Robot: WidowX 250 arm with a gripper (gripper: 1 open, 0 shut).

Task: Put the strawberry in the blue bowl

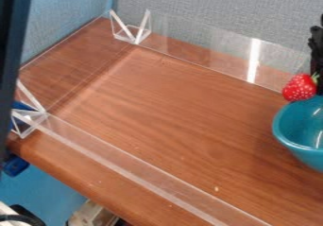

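Note:
The small red strawberry hangs at the right edge of the camera view, just above the far left rim of the blue bowl. The dark gripper comes down from above and is mostly cut off by the frame edge. It is shut on the strawberry, with dark fingers visible above and to the right of the fruit. Only the left part of the teal-blue bowl shows, resting on the wooden table.
Low clear acrylic walls border the table at the back and along the front edge. Clear corner brackets stand at the back and at the left. A dark upright bar crosses the left foreground.

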